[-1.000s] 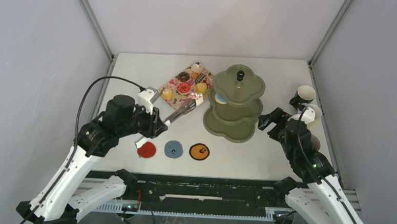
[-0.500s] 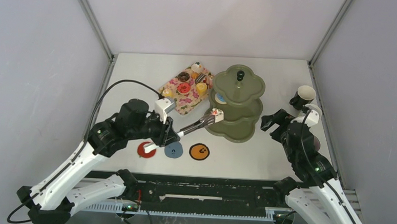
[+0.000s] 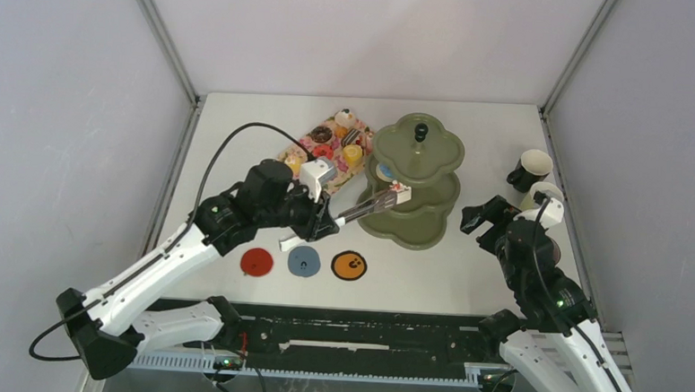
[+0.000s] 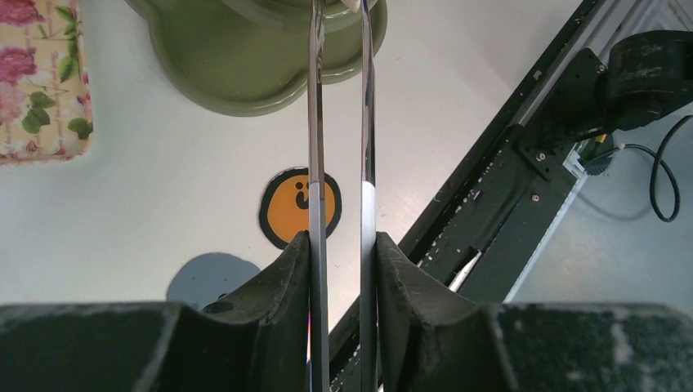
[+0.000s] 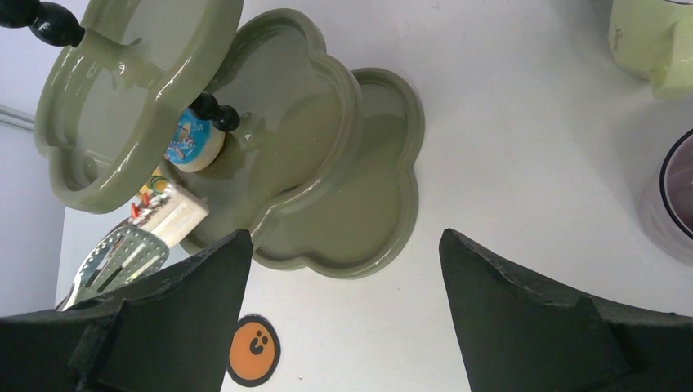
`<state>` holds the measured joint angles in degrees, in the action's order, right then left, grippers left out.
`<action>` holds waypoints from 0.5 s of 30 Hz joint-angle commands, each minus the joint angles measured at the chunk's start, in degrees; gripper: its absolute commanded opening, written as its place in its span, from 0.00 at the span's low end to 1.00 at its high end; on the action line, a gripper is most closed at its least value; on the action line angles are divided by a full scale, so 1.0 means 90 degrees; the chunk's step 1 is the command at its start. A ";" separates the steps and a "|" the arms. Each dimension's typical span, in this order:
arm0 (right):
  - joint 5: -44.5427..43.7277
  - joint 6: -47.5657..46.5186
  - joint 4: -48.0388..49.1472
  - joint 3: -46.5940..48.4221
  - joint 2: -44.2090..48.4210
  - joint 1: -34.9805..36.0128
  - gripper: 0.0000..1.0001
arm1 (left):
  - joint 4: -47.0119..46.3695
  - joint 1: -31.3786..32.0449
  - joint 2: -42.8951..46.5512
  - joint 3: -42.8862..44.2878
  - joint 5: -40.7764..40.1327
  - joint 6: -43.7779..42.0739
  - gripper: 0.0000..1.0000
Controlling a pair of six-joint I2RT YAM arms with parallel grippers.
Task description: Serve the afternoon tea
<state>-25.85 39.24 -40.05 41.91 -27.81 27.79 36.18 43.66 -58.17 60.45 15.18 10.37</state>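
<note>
Along the near side of the counter (image 3: 240, 127), three round coasters are laid in a row: red (image 3: 256, 262), blue (image 3: 304, 261) and orange (image 3: 349, 265). Just behind them the left arm is stretched forward and to the right, with its wrist held high over the counter. The left tool (image 4: 342, 238) is closed partway on the handles of the metal tongs (image 3: 370, 204), which are pointed at the olive-green stand (image 3: 436, 147). A white cake slice (image 5: 176, 214) is pinched in the tong tips at the rim of the middle tier, near a blue-iced donut (image 5: 194, 140) set there. Whether the slice rests on the tier cannot be told. On the right, the right arm is bent, and the right tool (image 3: 479, 223) is held wide open and empty, near the stand's bottom tier. Farther back, toy treats (image 3: 322, 134) are kept on the pink floral tray (image 4: 41, 98), left of the stand. Pale-lined mugs (image 3: 534, 163) are stood by the right wall.
</note>
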 commanded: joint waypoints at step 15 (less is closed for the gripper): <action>0.0084 0.0094 0.0149 0.0049 -0.0102 0.0027 0.93 | -0.0326 0.0051 -0.1260 0.1142 -0.0411 -0.0411 0.10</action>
<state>-25.17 39.38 -40.10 41.91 -28.58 27.79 32.84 43.75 -67.64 63.13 11.97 8.75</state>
